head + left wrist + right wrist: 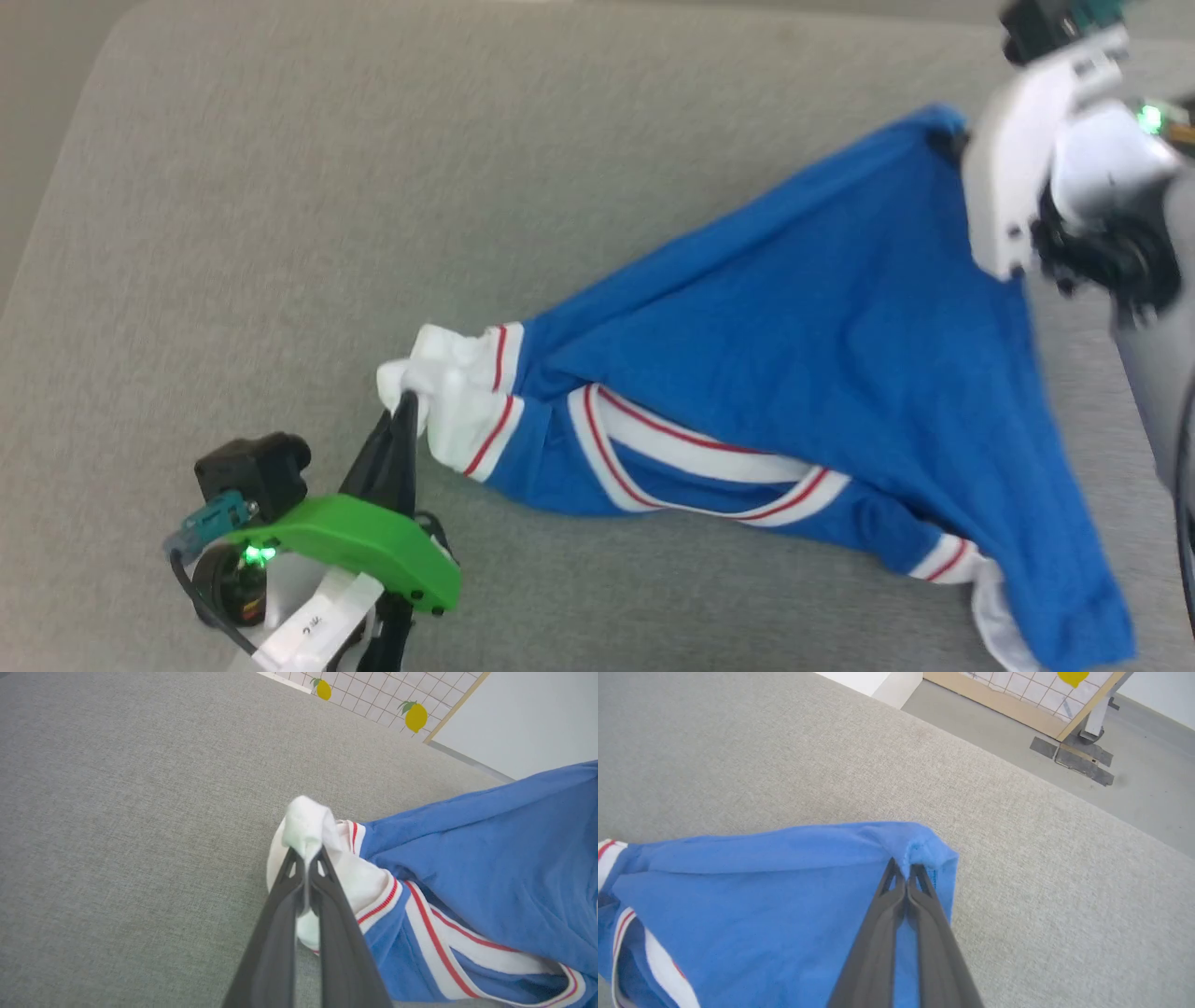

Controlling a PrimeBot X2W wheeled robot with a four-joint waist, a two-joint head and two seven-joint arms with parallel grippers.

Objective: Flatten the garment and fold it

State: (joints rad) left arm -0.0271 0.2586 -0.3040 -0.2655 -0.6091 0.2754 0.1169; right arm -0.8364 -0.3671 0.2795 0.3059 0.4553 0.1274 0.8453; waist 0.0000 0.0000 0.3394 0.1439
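Now the left pincer (306, 861) is pressing its two dark fingers together on a bunched fold of the white sleeve (308, 821). The right pincer (906, 870) is pinching in the same way a blue corner (927, 849) of what seems to be the hem. Each one is holding only a small bite of cloth.

Between them the shirt (794, 308) is stretching in a long slanted shape over the grey cushion (280, 233). Its striped collar (691, 453) is lying about in the middle. The held sleeve is just beside the collar, on its left. The held corner is well apart from the collar, far up on its right. The other sleeve (948, 558) is lying crumpled to the right of the collar, partly under blue cloth. The two held parts are lifted above the cushion.

I think the flattening step is only beginning. To do it well, the two arms should be drawing apart slowly and evenly, low over the cushion, so that the folds near the collar are opening. A hard pull is risking that the small bites slip out. Because the pull is going slantwise past the collar, one stretch will probably not be giving a flat shirt. The crumpled sleeve will likely be needing its own grip afterwards.
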